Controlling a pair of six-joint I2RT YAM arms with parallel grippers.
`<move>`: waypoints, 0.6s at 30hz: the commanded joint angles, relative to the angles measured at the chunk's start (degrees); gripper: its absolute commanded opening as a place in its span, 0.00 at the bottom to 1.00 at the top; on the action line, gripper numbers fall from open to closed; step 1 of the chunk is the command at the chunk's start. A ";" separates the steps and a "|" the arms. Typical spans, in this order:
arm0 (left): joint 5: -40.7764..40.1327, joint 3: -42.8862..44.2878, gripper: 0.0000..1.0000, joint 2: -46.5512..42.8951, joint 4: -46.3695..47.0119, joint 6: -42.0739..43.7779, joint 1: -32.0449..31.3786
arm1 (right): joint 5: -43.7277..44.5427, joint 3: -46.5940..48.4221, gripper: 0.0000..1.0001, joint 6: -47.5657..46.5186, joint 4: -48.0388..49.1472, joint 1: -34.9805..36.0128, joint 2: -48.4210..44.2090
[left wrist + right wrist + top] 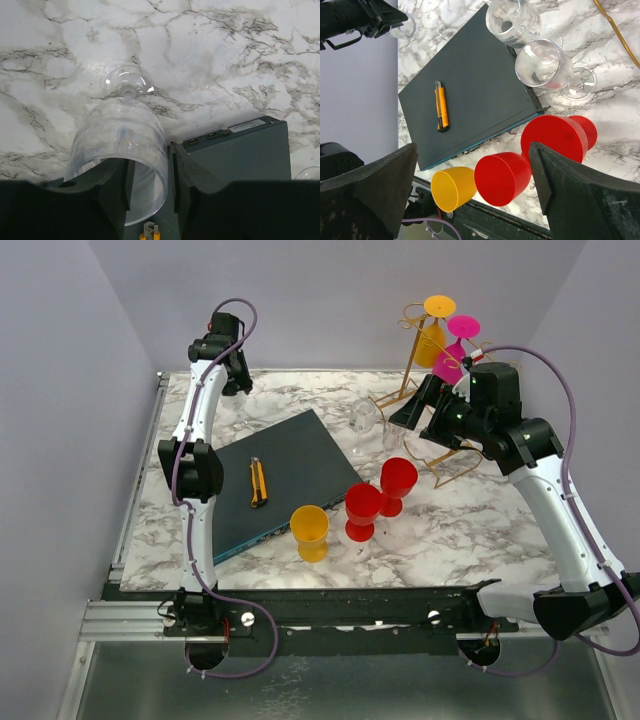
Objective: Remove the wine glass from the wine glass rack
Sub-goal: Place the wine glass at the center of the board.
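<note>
The gold wire wine glass rack (405,380) stands at the back right, its wire also showing in the right wrist view (617,30). A yellow glass (432,335) and a pink glass (452,355) hang upside down on it. At the back left, a clear wine glass (120,135) stands upright on the marble. Its rim wall runs between the jaws of my left gripper (152,165), with a gap on each side, so the gripper is open. My right gripper (420,425) hovers beside the rack, wide open and holding nothing (474,146).
A dark slab (290,465) lies mid-table with a yellow utility knife (258,482) on it. Two clear glasses (365,420) stand next to the slab's far corner. Two red glasses (362,510) and a yellow one (310,532) stand near the front edge.
</note>
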 commanded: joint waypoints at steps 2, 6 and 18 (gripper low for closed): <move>-1.72 2.62 0.45 0.91 -0.55 1.03 0.55 | -0.83 0.95 1.00 -0.45 -0.05 0.29 0.48; -1.81 3.13 0.53 0.57 0.01 1.14 0.53 | -0.98 0.99 1.00 -0.36 0.13 0.33 0.63; -0.94 4.12 0.63 -0.10 1.49 1.14 0.55 | -1.16 0.89 1.00 -0.09 0.51 0.31 0.75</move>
